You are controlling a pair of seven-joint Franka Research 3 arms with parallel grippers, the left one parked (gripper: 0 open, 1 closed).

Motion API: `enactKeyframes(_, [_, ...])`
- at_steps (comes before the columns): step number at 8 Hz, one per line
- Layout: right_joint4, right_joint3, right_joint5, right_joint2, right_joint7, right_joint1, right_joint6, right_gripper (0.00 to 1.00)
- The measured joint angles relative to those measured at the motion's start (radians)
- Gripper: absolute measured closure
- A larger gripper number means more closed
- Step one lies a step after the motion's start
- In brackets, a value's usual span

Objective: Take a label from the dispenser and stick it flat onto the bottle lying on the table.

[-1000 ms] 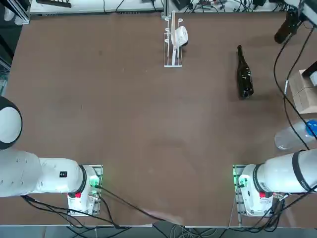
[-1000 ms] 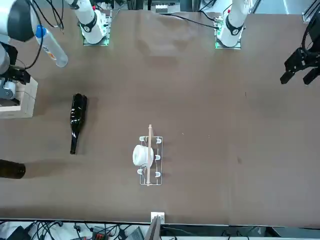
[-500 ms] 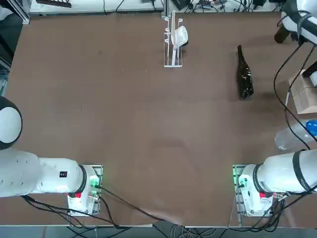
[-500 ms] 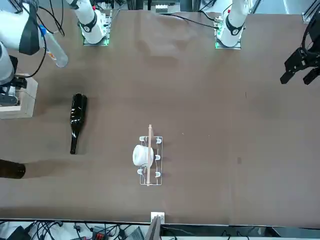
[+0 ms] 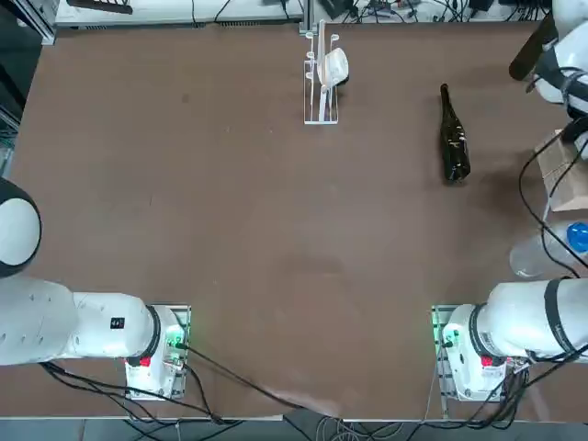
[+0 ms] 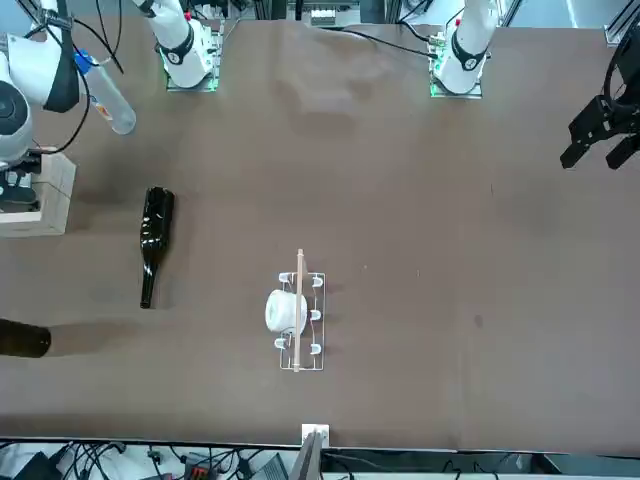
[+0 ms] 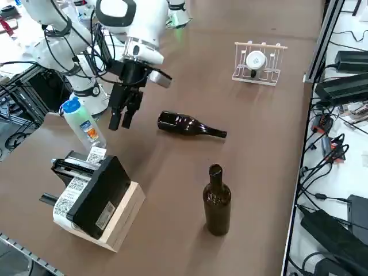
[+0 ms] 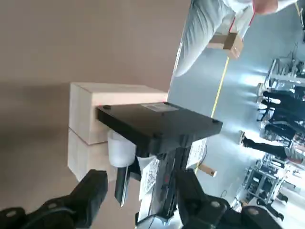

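Right gripper (image 7: 120, 127) near label dispenser (image 7: 95, 197), jaws apart, 1 dark bottle (image 7: 187, 124) lying

Saw right gripper (image 7: 120, 126) over bench (image 7: 172, 190), between clear bottle (image 7: 84, 124) and lying bottle (image 7: 183, 123); found dispenser (image 7: 102, 195) obstructing nearby, clear passage toward rack (image 7: 257, 79).

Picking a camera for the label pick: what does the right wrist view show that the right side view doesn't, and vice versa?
Right wrist only: a person's grey-clad leg and a cardboard box beyond the table.
Right side only: the lying dark wine bottle, the standing brown bottle, the white wire rack.
Both: the black label dispenser, its wooden base, the right gripper, open, near the dispenser.
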Motion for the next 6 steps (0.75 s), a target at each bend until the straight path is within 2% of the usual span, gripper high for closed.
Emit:
enactKeyframes(1, [-0.015,0.000,-0.019,0.000,0.018,-0.024,0.017,0.21])
enactKeyframes(3, [-0.036,0.000,-0.057,0.001,0.082,-0.054,0.041,0.29])
enactKeyframes(6, [-0.057,0.000,-0.068,0.010,0.155,-0.068,0.058,0.30])
